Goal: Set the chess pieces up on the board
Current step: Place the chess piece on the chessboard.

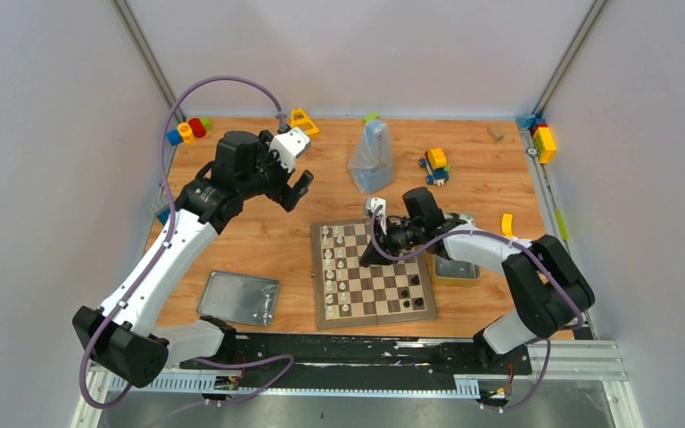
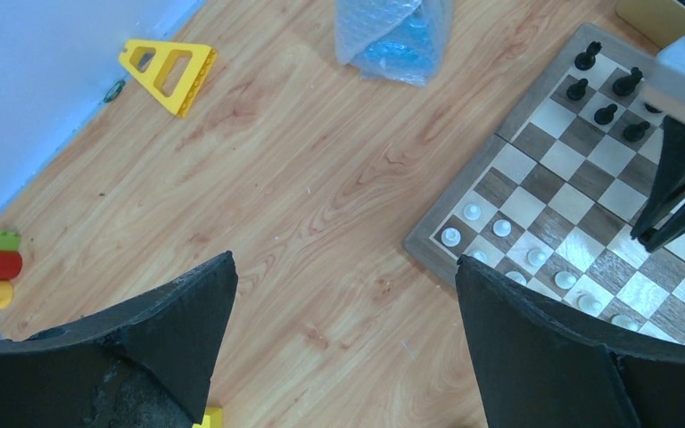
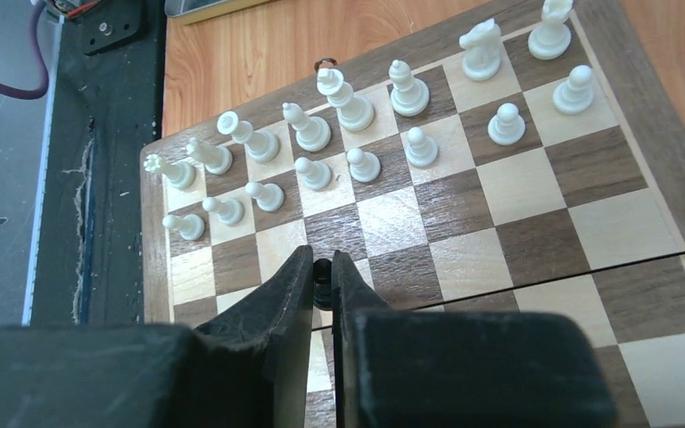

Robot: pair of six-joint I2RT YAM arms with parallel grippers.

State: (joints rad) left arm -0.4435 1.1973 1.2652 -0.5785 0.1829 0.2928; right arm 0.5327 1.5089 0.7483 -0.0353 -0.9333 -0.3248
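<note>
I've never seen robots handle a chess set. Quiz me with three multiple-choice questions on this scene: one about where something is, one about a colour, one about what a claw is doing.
1. Where does the bubble-wrap bag stand?
A. On the table, beyond the far edge of the board
B. On the board
C. On the floor

2. What colour is the chess piece pinched in the right gripper?
A. Cream-white
B. Black
C. Red

3. How is the left gripper?
A. Shut on a pawn
B. Shut on a toy block
C. Open and empty

Answers:
1. A, the top view shows it on bare wood past the board.
2. B, the right wrist view shows a dark piece between the closed fingers.
3. C, its fingers stand wide apart over bare table.
</note>
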